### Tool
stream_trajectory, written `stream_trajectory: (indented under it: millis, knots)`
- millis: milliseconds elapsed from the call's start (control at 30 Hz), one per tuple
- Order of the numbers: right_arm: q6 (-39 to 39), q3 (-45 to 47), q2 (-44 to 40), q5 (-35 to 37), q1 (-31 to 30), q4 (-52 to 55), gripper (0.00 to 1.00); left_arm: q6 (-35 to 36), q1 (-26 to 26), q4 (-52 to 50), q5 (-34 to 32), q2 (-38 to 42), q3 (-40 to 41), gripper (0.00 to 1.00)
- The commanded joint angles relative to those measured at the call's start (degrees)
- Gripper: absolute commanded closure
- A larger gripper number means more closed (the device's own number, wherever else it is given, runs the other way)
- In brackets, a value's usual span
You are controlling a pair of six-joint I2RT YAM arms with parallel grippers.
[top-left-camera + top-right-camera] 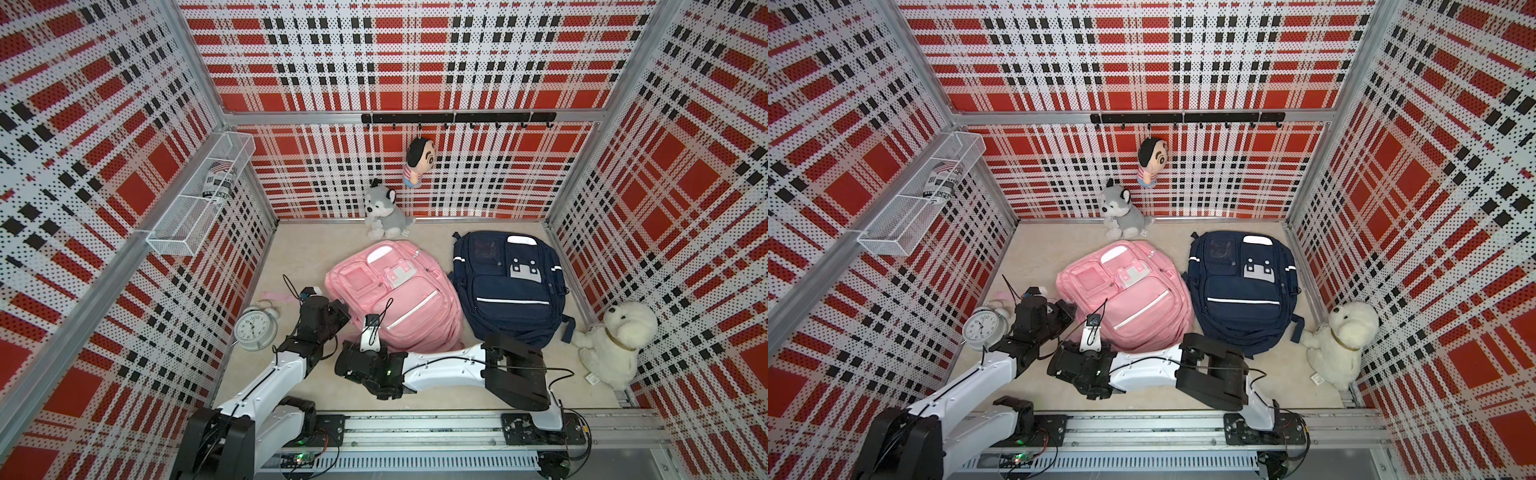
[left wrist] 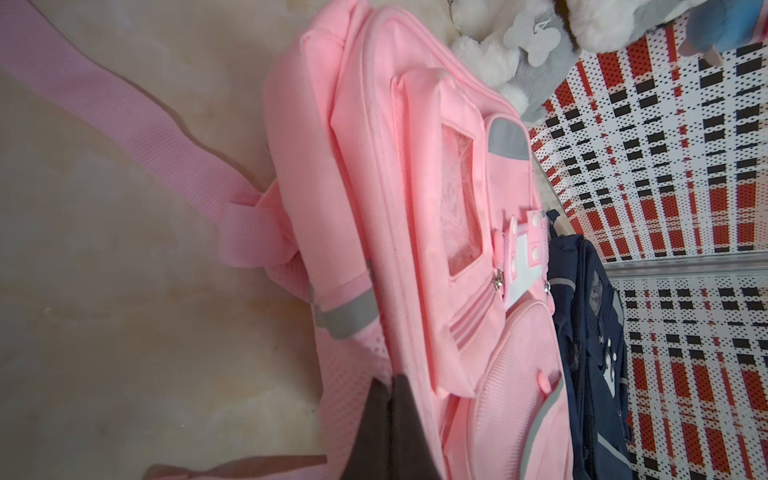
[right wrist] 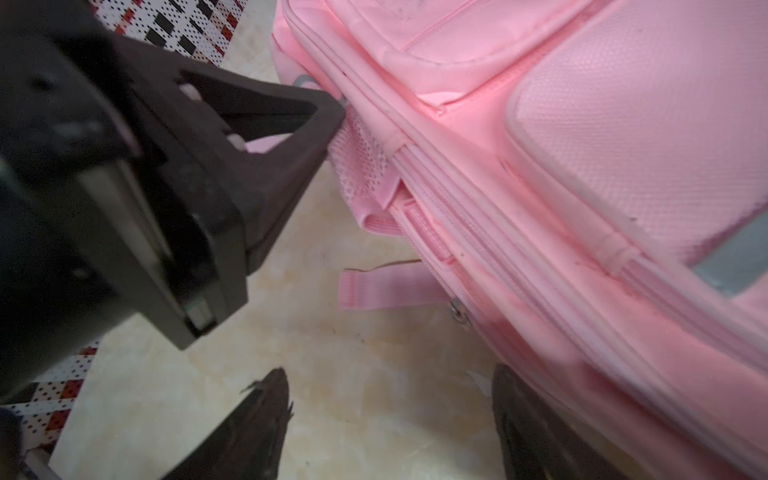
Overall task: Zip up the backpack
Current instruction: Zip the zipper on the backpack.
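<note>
The pink backpack (image 1: 399,299) (image 1: 1133,295) lies flat on the floor in both top views. My left gripper (image 1: 343,311) (image 2: 388,384) is shut on the fabric at the backpack's left side, beside its mesh pocket (image 3: 365,158). In the right wrist view the left gripper (image 3: 332,112) presses against that side. My right gripper (image 3: 390,386) (image 1: 365,348) hovers open over bare floor at the backpack's lower left edge, with nothing between its fingers. A small metal zipper pull (image 3: 458,311) sits on the side seam near a loose pink strap end (image 3: 374,286).
A navy backpack (image 1: 507,286) lies right of the pink one. An alarm clock (image 1: 254,328) stands by the left arm. A husky plush (image 1: 384,212) sits at the back, a white dog plush (image 1: 615,340) at the right wall. A wire basket (image 1: 199,199) hangs on the left wall.
</note>
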State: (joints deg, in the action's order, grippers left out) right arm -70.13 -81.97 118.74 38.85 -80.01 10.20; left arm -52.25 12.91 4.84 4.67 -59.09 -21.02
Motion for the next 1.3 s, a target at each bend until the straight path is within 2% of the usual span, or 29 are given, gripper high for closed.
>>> stream_trajectory:
  millis: [0,267,433,700,800,900,1100,1267]
  knots:
    - [-3.8,-3.3,3.2,1.7,-1.1,4.9,0.21,0.9,0.8,4.7,3.6,0.8,0.0,1.0]
    - [-6.8,-11.8,11.3,0.8,0.3,11.2,0.22,1.0,0.8,6.4,5.6,0.4,1.0,1.0]
    - [-10.5,-10.4,12.3,1.0,1.9,12.5,0.22,1.1,0.8,6.0,6.1,1.7,0.8,1.0]
    - [-9.8,-10.9,12.8,5.1,3.1,14.8,0.26,1.3,0.8,5.5,6.6,2.4,1.3,1.0]
    - [-8.0,-10.4,12.4,7.0,3.2,13.4,0.34,1.2,0.7,5.5,6.6,2.6,1.7,1.0]
    - [-7.0,-9.4,12.1,7.8,4.1,13.0,0.49,1.3,0.8,5.4,6.8,2.6,1.7,1.0]
    - [-4.5,-5.1,10.3,7.2,4.8,8.7,0.8,1.8,0.0,5.0,7.4,2.1,1.8,1.0]
    - [-0.5,-2.7,8.6,3.9,4.9,6.3,0.97,2.6,-2.5,5.1,8.2,1.3,2.4,1.0]
